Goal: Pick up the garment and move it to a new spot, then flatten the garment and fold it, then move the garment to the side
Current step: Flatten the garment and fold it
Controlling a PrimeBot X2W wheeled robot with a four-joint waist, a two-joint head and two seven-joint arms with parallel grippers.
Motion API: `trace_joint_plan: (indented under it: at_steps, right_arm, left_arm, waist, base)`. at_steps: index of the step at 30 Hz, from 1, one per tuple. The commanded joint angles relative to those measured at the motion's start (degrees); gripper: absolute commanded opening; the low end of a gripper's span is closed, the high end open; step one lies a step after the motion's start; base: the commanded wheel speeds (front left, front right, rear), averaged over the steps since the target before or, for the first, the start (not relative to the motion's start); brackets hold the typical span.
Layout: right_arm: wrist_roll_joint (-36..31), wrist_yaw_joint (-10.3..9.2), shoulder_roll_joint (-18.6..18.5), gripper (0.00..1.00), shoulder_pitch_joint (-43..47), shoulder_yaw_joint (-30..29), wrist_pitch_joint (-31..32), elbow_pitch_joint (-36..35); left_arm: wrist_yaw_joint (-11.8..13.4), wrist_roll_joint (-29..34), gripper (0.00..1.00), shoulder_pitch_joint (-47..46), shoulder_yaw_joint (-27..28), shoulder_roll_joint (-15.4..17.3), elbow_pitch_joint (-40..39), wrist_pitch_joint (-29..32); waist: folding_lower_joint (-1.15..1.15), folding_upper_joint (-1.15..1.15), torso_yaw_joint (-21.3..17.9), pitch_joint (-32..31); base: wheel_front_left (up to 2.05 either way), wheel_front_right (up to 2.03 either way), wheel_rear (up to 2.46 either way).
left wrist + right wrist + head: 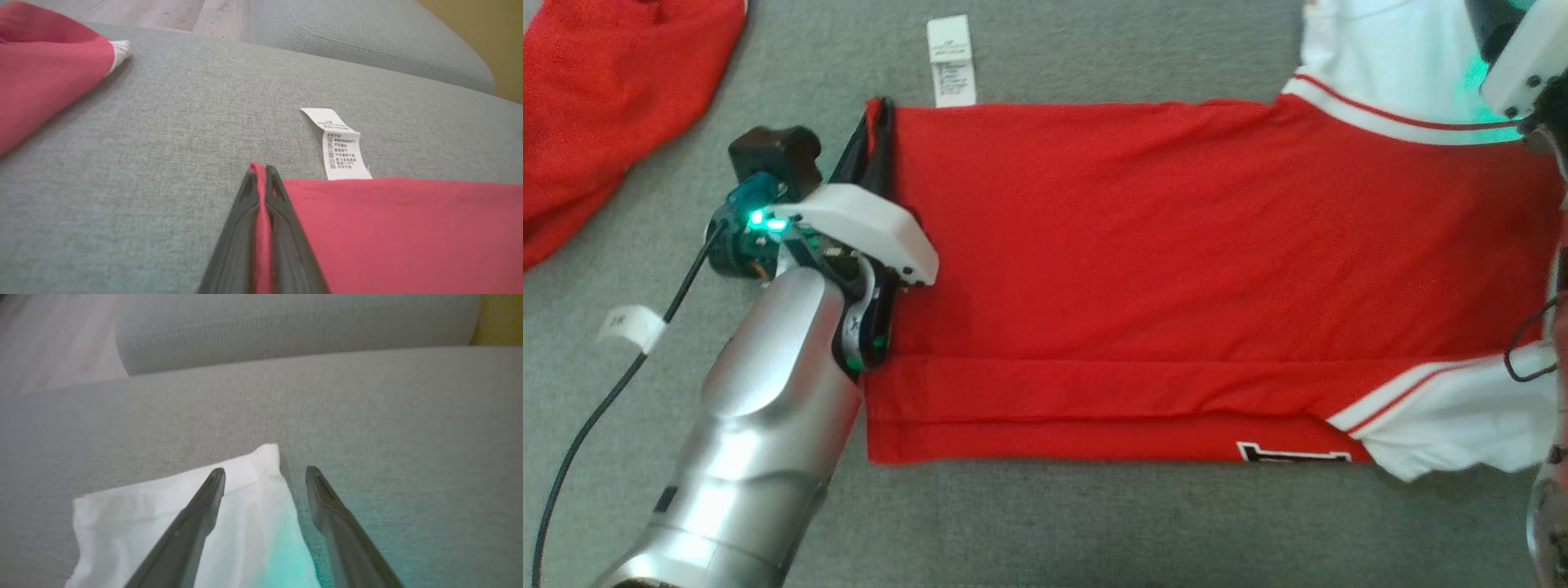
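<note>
One garment (1176, 269) edge in left gripper (262, 170)

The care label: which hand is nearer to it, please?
Left. The left hand pinches the shirt's hem beside the care label; the right hand hovers over the white sleeve.

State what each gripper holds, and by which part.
Left gripper: pinches the red garment by its hem, at the corner beside the care label. Right gripper: open at the white sleeve, holding nothing.
</note>
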Motion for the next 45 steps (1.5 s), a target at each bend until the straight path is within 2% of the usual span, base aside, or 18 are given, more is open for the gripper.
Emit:
trace_joint_plan:
  at_steps: [1, 4, 5, 14, 18, 23, 28, 36, 45]
  right_arm:
    - [-0.5, -0.04, -0.5, 1.0, -1.7, 0.9, -0.1, 0.0]
    - [-1.1, -0.04, -1.2, 1.0, -3.2, 2.4, 0.4, 4.2]
    - [-0.9, -0.04, -1.6, 0.0, -3.9, 3.6, -0.2, 5.7]
    - [4.0, -0.04, -3.0, 0.0, -3.9, 7.4, -8.0, 6.3]
    - [7.9, -0.04, -4.0, 0.0, -1.1, 9.1, -9.0, 3.9]
    - [12.0, -0.04, -6.3, 0.0, 5.4, 9.6, -7.5, -2.8]
    - [13.0, -0.04, -7.0, 0.0, 13.7, 8.0, -4.1, -11.5]
    - [12.2, -0.04, -4.0, 0.0, 26.5, 4.3, 2.4, -23.7]
    - [10.2, -0.04, 0.1, 0.0, 37.2, 0.9, 6.3, -31.0]
  left_arm:
    - [-0.2, 0.6, 0.0, -0.4, 0.5, 1.0, -0.3, 0.0]
    - [-0.9, 0.6, 0.0, -0.7, 0.0, 0.7, -1.0, -0.7]
    - [-1.0, 0.5, 0.0, -0.8, 0.0, 0.5, -1.3, -1.3]
    - [-1.8, -0.4, 0.0, 0.0, 2.3, 1.9, -1.4, -7.6]
    - [-3.2, -1.3, 0.0, 1.5, 3.3, 2.5, -1.4, -11.3]
    - [-6.3, -2.4, 0.0, 5.1, 3.8, 3.7, -1.8, -14.3]
    - [-8.1, -1.0, 0.0, 8.9, 3.9, 6.3, -3.3, -16.3]
    - [-9.3, 1.6, 0.0, 13.4, 4.0, 8.8, -4.5, -17.1]
    - [-9.2, 3.1, 0.0, 18.2, 4.9, 8.6, -5.0, -17.2]
  waist:
    - [0.0, 0.0, 1.4, 1.7]
    - [0.0, 0.0, 2.0, 2.5]
    - [0.0, 0.0, 2.1, 2.6]
    - [0.0, 0.0, 0.1, 0.6]
    - [0.0, 0.0, -1.1, -1.5]
    - [0.0, 0.0, -2.8, -4.7]
    - [0.0, 0.0, -4.8, -7.5]
    - [0.0, 0.0, -6.9, -10.2]
    - [0.0, 0.0, -7.5, -12.4]
  base:
    - [0.0, 0.0, 0.0]
    - [0.0, 0.0, 0.0]
    - [0.0, 0.0, 0.0]
    - [0.0, 0.0, 0.0]
    - [0.0, 0.0, 0.0]
    - [0.0, 0.0, 0.0]
    - [0.0, 0.0, 0.0]
    - [0.0, 0.0, 0.0]
    - [0.0, 0.0, 0.0]
